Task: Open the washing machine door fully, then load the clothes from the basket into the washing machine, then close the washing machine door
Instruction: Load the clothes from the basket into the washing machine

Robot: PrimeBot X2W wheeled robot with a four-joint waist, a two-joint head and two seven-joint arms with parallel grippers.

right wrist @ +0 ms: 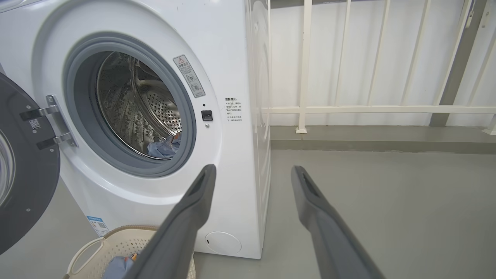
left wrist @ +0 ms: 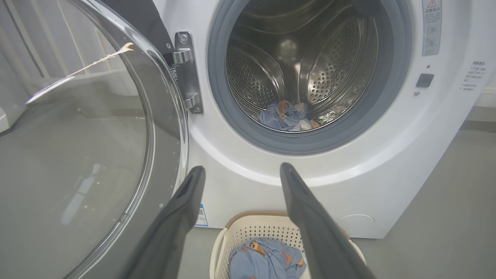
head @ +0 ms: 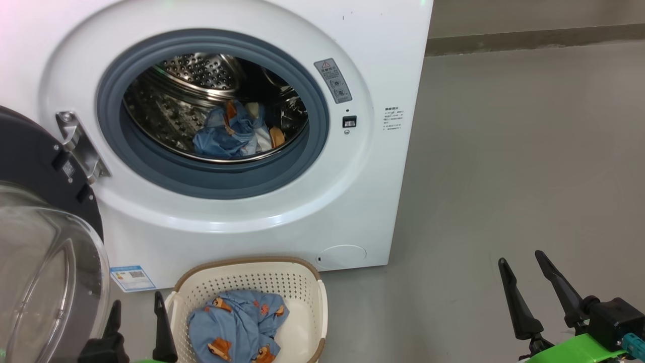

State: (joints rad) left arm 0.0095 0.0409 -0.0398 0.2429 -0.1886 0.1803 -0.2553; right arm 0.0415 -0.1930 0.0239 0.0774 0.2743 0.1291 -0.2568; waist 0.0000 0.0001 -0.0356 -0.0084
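So the door (head: 50, 242) is hanging wide open off the left side of the washer (head: 352, 201), swung right out on its hinge (head: 80, 143), so I'm counting step one as done. Loading is looking about halfway. A bundle of clothes (head: 232, 133), blue with orange print plus a bit of cream, is sitting at the bottom of the drum (head: 201, 75), just inside the grey seal (head: 211, 181). The basket (head: 247, 261) is sitting on the floor (head: 504, 151) right up against the washer's front, below the opening. It's holding one more crumpled blue piece (head: 237, 327) with orange cartoon figures, lying toward its left side, and the rest of the basket is showing bare plastic. So what's left, I'm guessing: grab that piece, get it into the drum, then swing the door shut.

Neither tool is carrying anything. The left tool (head: 137, 302) is hovering low between the door glass and the basket's left edge, fingers spread wide with nothing between them. The right tool (head: 521, 259) is hanging over the floor, well off to the right of the washer, also gaping open and empty. I'm thinking the left one is sitting closer for the next grab.
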